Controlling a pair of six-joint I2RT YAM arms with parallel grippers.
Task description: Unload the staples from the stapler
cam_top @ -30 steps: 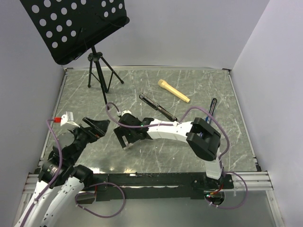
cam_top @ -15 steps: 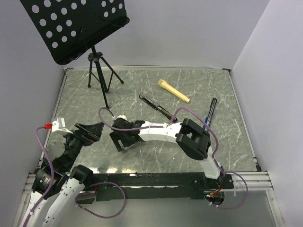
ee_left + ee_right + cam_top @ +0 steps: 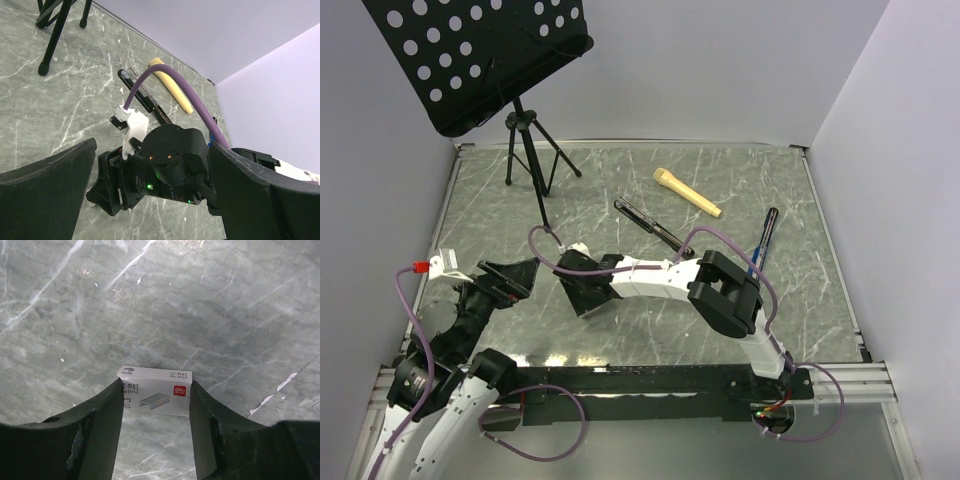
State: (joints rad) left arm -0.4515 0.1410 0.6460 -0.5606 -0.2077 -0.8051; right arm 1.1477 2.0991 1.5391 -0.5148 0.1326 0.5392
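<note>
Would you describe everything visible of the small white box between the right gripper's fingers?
The small white box is a flat, rectangular, cardboard-looking carton, printed with a staple-strip drawing, a red logo and grey text. It lies face up on the grey marbled table. The black fingers of the right gripper stand at both short ends, seemingly touching; a firm grip is unconfirmed.
</note>
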